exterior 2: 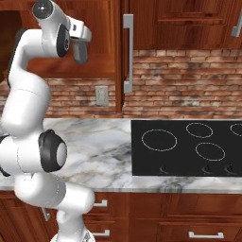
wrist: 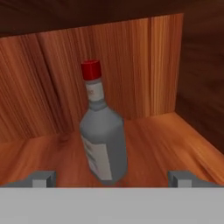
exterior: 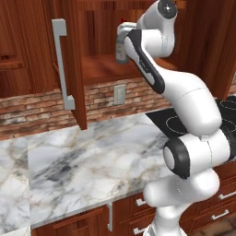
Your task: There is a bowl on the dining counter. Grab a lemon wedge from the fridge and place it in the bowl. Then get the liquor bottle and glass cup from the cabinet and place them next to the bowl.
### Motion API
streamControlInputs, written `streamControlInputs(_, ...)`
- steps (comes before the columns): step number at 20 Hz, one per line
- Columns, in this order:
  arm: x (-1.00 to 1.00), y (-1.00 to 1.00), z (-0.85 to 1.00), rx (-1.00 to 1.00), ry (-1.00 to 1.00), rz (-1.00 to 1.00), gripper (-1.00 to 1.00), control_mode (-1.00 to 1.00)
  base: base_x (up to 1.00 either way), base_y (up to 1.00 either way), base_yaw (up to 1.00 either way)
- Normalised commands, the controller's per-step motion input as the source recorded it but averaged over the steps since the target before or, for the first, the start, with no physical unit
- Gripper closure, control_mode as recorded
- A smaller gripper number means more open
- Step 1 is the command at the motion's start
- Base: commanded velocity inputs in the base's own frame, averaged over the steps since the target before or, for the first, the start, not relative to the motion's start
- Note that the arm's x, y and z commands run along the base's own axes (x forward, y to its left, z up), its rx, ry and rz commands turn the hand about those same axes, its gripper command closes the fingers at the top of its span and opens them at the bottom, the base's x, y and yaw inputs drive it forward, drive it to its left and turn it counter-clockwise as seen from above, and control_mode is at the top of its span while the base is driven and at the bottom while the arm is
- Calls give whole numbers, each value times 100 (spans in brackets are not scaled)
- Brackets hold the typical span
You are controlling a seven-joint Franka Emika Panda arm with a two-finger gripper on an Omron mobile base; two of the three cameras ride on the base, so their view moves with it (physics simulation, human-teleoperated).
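Liquor bottle [wrist: 103, 131]: grey body, red cap, pale label, standing upright on the wooden cabinet shelf [wrist: 175, 135], roughly centre of the hand view, cap toward 12 o'clock. Shelf back wall behind it; a side wall at 3 o'clock.

Gripper [wrist: 112, 178]: spread fully wide, holding nothing. Fingertips [wrist: 43, 178] sit at 9 and 3 o'clock of the bottle's base, apart from it; bottle lies between them but further in.

Left base view: bottle [exterior: 121, 51] partly hidden by the arm, inside the open cabinet at 12 o'clock; cabinet door [exterior: 69, 64] swung open at 10 o'clock. Marble counter [exterior: 87, 161] below; black cooktop [exterior 2: 189, 146] at 3 o'clock.
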Motion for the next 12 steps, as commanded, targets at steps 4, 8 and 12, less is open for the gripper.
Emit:
streamControlInputs(4,53,0,0,0,0,0,-100,-100,0,0,0)
streamControlInputs(8,49,4,-2,0,0,0,-100,-100,0,0,0)
streamControlInputs(12,49,3,0,0,0,0,-100,-100,0,0,0)
